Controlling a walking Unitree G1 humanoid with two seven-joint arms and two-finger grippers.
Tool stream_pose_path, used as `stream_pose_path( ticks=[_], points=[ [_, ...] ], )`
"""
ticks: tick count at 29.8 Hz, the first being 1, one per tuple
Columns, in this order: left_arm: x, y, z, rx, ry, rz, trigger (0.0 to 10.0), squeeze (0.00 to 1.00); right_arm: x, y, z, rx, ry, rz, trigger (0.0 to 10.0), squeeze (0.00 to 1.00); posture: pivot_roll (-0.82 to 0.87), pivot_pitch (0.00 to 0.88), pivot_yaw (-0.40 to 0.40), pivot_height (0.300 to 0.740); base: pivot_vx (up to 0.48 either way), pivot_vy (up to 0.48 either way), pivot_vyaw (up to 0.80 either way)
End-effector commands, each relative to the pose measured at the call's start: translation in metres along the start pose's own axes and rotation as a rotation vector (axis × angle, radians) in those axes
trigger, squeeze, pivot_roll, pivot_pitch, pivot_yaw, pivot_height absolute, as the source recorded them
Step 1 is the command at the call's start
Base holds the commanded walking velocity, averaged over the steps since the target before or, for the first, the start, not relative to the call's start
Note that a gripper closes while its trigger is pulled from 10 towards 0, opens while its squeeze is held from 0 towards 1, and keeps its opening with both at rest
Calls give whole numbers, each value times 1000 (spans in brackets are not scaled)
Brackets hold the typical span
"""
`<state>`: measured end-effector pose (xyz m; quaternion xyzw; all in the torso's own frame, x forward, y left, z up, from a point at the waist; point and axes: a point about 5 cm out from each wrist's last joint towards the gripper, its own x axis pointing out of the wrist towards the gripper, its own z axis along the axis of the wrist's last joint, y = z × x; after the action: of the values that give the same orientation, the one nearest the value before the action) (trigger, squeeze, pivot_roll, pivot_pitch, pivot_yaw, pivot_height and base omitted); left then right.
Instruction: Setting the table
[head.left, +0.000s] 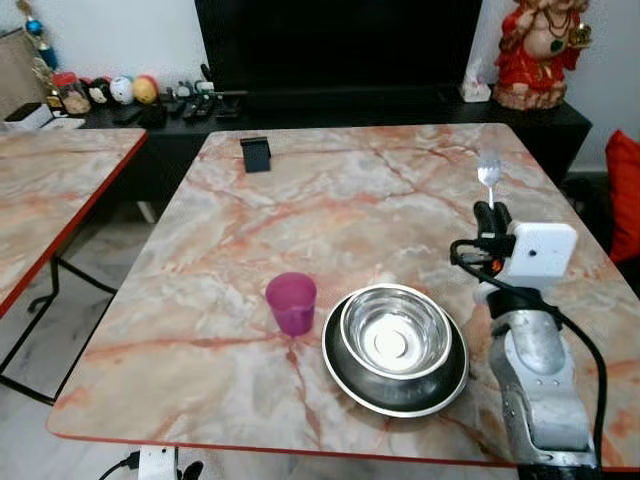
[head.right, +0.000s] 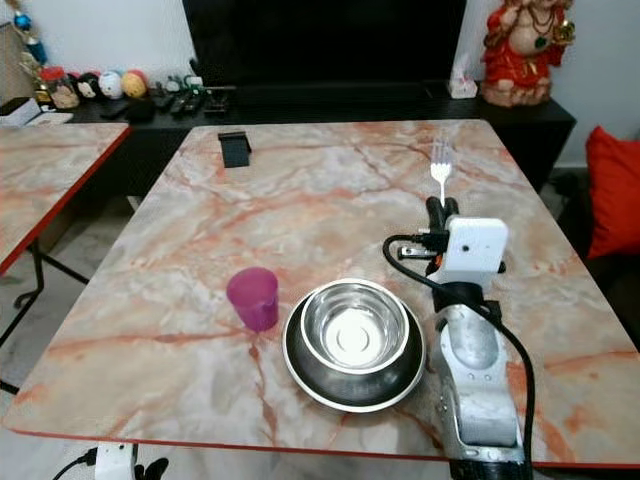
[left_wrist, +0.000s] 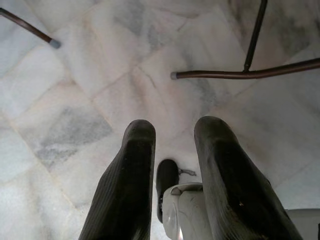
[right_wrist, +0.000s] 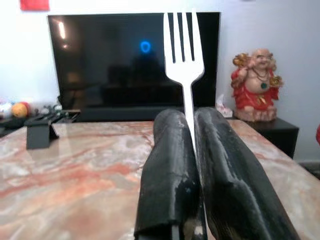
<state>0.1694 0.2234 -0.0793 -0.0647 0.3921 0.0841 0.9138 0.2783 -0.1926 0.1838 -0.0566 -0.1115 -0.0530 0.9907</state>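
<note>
The fork (right_wrist: 183, 55) pinched between the right gripper (right_wrist: 194, 131)'s matt black, faintly ribbed rubbery fingers is smooth shiny metal, and it catches light in the head views. Below and to the left of that gripper, a polished steel bowl (head.left: 394, 331) sits in a darker, glossy metal plate (head.left: 345, 372), with a translucent magenta plastic cup (head.left: 291, 302) just beyond them. All rest on a table (head.left: 330, 200) of glossy pink-veined marble look, edged in red.
</note>
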Motion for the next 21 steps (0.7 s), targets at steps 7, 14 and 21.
stream_pose_path(
  ticks=[7,14,21],
  points=[
    [-1,1,-2,23,13,-2,10000,0,-12,-29,-11,-48,199,-88,10000,0,-184,0,60,740,0,0,0],
    [1,-2,1,21,1,-9,10000,0,-16,-41,-26,-17,415,-123,10000,0,-181,0,52,740,0,0,0],
    [-3,1,-8,21,22,-3,10000,0,-19,-39,-35,-30,563,-28,10000,0,-197,0,66,740,0,0,0]
  ],
)
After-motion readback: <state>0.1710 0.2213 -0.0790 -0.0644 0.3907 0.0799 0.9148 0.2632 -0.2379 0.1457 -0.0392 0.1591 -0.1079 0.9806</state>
